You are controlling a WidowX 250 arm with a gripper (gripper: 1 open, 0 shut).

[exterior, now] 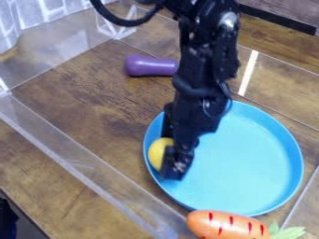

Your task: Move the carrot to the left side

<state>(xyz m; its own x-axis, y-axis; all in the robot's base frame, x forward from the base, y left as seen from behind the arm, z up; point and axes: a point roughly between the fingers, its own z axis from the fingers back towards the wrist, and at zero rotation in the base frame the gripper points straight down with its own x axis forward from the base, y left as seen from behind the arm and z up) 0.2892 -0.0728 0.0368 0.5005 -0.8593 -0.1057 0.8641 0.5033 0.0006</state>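
Note:
The carrot [229,225], glossy orange with dark lines and a green leafy end, lies at the bottom edge of the view, just below the blue plate [256,159]. My gripper [174,164] points straight down, low over the plate's left part. It stands well above and left of the carrot in the picture. Its dark fingers are open and right beside a yellow ball [159,152], which they partly hide. Nothing is held.
A purple eggplant [152,66] lies on the wooden tabletop behind the arm. A clear plastic wall [75,159] runs diagonally along the left side. Bare wood lies between that wall and the plate.

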